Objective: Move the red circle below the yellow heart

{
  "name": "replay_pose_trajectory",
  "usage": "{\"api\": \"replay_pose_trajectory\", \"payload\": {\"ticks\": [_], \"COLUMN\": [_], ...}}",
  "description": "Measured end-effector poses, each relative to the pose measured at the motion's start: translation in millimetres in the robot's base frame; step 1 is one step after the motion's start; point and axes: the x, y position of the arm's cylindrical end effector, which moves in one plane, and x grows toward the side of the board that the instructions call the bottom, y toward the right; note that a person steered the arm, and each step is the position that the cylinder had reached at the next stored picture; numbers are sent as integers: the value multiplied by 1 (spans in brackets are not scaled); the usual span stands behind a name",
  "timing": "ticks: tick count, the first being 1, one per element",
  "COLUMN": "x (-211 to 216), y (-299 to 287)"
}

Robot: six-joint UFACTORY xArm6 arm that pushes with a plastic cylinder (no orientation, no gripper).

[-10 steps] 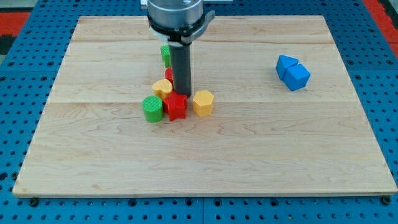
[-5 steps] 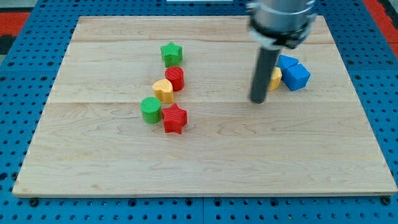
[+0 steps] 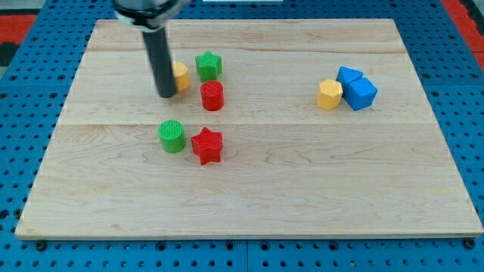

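The red circle (image 3: 212,96) stands left of the board's centre. The yellow heart (image 3: 180,76) lies up and to the left of it, partly hidden by my rod. My tip (image 3: 166,94) rests on the board just below and left of the yellow heart, about a block's width left of the red circle. The green star (image 3: 209,66) sits right of the yellow heart, above the red circle.
A green circle (image 3: 172,136) and a red star (image 3: 206,145) lie side by side below the red circle. At the view's right, a yellow hexagon (image 3: 329,94) touches two blue blocks (image 3: 355,88). The wooden board (image 3: 249,189) lies on a blue pegboard.
My rod swung from the right side to the upper left. The yellow heart moved up-left, away from the red circle. The yellow hexagon now sits against the blue blocks. The green circle shifted left.
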Motion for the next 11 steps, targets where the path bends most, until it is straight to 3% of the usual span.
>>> {"api": "replay_pose_trajectory", "payload": {"ticks": [1, 2, 3, 5, 7, 10, 11], "x": [-47, -43, -3, 13, -24, -42, -81], "y": [-15, 27, 57, 167, 144, 223, 215]}}
